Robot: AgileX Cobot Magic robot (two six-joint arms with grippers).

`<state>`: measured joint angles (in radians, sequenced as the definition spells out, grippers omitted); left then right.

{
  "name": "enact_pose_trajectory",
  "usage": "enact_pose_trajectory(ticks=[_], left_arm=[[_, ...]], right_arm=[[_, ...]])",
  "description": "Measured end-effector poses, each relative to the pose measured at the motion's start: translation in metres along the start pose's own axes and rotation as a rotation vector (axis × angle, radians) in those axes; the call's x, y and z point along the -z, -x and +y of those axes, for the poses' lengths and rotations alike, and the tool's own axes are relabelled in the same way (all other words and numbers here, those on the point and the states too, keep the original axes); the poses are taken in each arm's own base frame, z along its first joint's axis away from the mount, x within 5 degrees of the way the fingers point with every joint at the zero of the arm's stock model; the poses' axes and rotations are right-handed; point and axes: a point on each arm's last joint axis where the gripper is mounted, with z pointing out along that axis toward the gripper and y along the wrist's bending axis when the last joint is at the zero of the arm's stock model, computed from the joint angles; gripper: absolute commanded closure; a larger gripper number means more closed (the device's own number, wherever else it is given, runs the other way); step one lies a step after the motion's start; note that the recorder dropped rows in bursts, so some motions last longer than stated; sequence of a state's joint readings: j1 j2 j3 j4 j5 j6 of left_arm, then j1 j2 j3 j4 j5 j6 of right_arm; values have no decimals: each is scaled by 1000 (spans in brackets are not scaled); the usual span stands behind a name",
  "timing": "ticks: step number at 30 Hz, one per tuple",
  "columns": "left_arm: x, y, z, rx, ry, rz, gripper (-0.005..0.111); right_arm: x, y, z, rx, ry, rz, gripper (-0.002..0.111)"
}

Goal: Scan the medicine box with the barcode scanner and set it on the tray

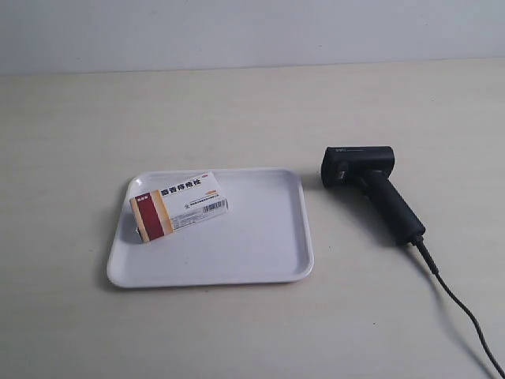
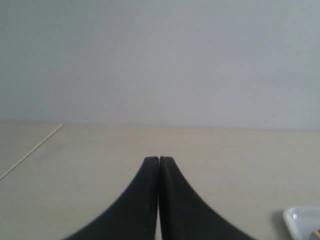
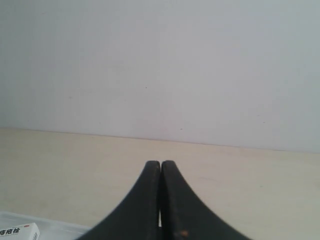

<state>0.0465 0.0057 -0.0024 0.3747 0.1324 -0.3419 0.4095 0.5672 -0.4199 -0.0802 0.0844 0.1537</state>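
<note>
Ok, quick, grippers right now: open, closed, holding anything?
Left gripper: closed, fingertips together, holding nothing.
Right gripper: closed, fingertips together, holding nothing.

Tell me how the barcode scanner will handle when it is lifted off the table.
The barcode scanner looks rigid and lies on its side, so rolling seems unlikely. Its boxy head may make it top-heavy in a handle grasp. The trailing cable looks floppy and would probably drag or tug.

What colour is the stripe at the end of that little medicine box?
Dark red beside orange, on the medicine box; the exterior view shows it best.
</note>
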Motion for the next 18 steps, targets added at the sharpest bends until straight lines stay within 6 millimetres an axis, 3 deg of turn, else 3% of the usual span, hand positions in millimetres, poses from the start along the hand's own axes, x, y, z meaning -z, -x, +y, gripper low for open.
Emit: enact_pose_trajectory(ticks=[18], left_arm=[[0, -7, -3, -21, -33, 71, 104]], right_arm=[[0, 0, 0, 0, 0, 0, 108]])
